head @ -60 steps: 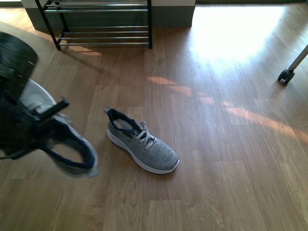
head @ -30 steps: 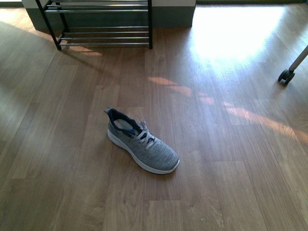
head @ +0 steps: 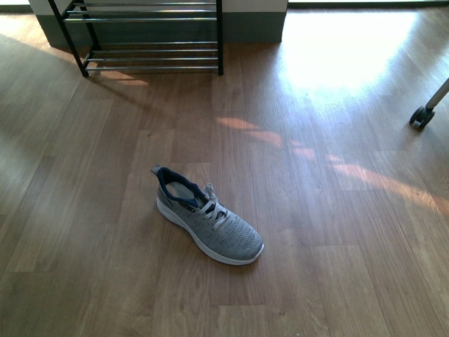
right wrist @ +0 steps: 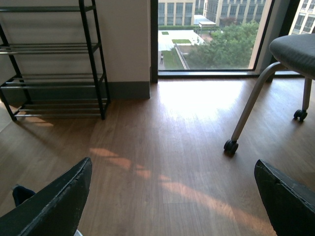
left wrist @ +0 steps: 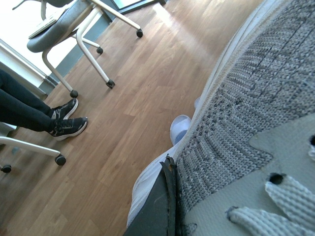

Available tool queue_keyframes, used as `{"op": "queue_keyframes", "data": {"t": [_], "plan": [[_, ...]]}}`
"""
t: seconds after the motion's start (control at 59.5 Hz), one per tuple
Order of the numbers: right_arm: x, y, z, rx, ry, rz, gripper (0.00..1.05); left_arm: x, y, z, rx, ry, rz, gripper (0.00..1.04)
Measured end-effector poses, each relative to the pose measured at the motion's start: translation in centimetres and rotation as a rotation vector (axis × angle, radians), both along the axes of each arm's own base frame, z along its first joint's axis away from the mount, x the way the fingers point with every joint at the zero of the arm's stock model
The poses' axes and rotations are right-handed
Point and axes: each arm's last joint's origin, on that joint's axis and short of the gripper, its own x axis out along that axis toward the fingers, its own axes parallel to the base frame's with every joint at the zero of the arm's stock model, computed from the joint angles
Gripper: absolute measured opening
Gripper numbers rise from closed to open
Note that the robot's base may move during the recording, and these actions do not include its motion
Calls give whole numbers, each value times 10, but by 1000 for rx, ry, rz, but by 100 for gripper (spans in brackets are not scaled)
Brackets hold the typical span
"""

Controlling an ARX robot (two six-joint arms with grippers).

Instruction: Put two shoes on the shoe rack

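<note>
One sneaker was clamped by the left gripper. The right gripper was spread wide above the floor.

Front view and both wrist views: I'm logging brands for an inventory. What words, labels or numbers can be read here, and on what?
No text is readable in any view.
Grey sneaker on the floor: a tiny mark by the tongue, too small to read.
Lifted grey sneaker: only knit and laces show.
Black trainers: pale side markings, blurred.
Shoe rack: no label visible.
</note>
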Motion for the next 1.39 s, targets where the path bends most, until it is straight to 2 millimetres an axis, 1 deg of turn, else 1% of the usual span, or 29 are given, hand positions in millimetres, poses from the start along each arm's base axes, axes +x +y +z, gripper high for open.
{"op": "queue_keyframes", "data": {"t": [1.008,1.042,1.076,1.109,1.126,1.143,1.176,1.21,1.227,1.244,1.261,1.311,1.361,1.378,1.395], "plan": [[0,0,0,0,0,4,96,0,0,0,5,5,4,2],[1,0,0,8,9,36,96,0,0,0,5,5,2,2],[3,1,0,25,26,119,96,0,0,0,4,5,0,2],[10,3,1,51,62,219,96,0,0,0,4,5,1,2],[18,6,2,71,93,280,96,0,0,0,4,5,0,2],[24,7,3,91,112,291,96,0,0,0,4,5,-1,2],[43,10,6,139,174,289,96,0,0,0,3,5,-3,2],[69,8,9,204,249,229,96,0,0,0,3,5,-2,2],[84,8,7,246,315,188,96,0,0,0,4,5,-1,2],[95,7,4,276,364,164,96,0,0,0,4,5,0,2],[109,6,-5,321,441,123,96,0,0,0,4,5,0,2],[125,6,-21,381,553,69,96,0,0,0,4,5,0,2],[144,6,-48,482,701,9,96,0,0,0,4,5,-2,2],[146,6,-53,498,721,-5,96,0,0,0,4,5,-2,2],[151,7,-61,536,760,-34,96,0,0,0,4,5,-2,2]]}}
